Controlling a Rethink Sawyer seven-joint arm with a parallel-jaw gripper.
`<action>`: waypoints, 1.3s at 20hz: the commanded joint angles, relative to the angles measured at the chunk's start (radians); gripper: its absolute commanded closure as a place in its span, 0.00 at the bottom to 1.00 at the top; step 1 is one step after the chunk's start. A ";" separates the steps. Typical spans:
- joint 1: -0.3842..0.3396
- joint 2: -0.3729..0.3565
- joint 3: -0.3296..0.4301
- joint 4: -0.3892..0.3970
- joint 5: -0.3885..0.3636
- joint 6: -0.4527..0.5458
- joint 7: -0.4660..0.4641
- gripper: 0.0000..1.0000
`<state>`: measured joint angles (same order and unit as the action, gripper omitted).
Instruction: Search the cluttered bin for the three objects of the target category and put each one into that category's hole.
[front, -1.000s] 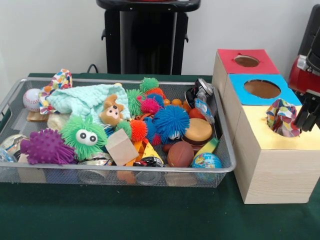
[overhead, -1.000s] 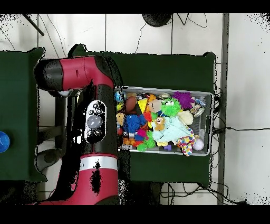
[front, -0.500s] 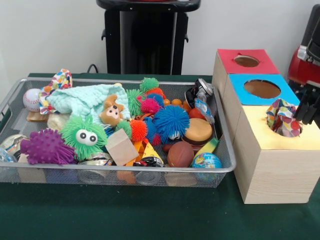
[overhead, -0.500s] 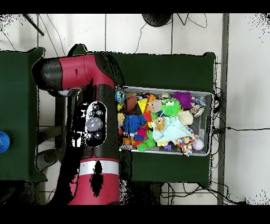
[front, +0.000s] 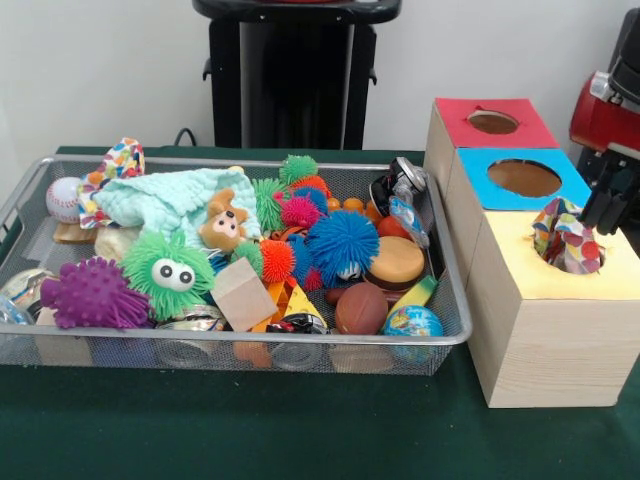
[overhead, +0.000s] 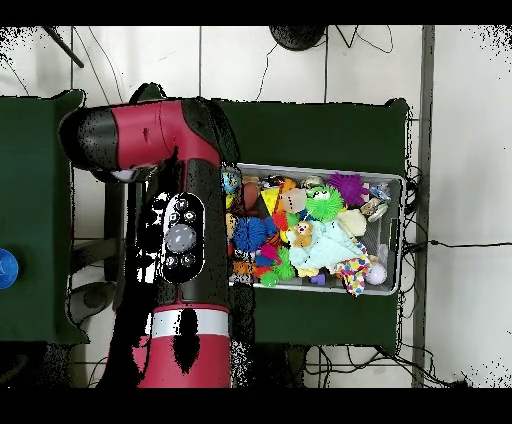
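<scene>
At the right edge of the front view, the gripper (front: 608, 205) hangs just beside the patterned cloth (front: 563, 236) poking from the yellow box's hole (front: 578, 256); its fingers are closed.

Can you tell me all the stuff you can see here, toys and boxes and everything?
Mesh bin: one, silver, on the green table.
Spiky balls: several; purple at the bin's front left, blue in the middle, green one with eyes.
Teddy bear: one, tan, on the mint cloth.
Baseball: one, white, back left corner.
Wooden block: one, pale, near the front.
Globe ball: one, blue, front right corner.
Wooden boxes: three, with red, blue and yellow tops, right of the bin.
Patterned cloths: two, multicoloured, one sticking out of the yellow hole, one at the bin's back left.
Gripper: one, black, beside the patterned cloth in the yellow hole.
</scene>
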<state>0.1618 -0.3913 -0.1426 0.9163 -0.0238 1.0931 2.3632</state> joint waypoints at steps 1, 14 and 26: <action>-0.043 0.035 0.083 0.157 -0.079 0.059 -0.205 1.00; -0.034 0.040 0.117 0.252 -0.061 -0.015 -0.121 1.00; -0.031 0.056 0.177 0.290 -0.002 -0.043 -0.047 1.00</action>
<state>0.1563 -0.3816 -0.0972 1.0357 -0.0562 1.0924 2.3632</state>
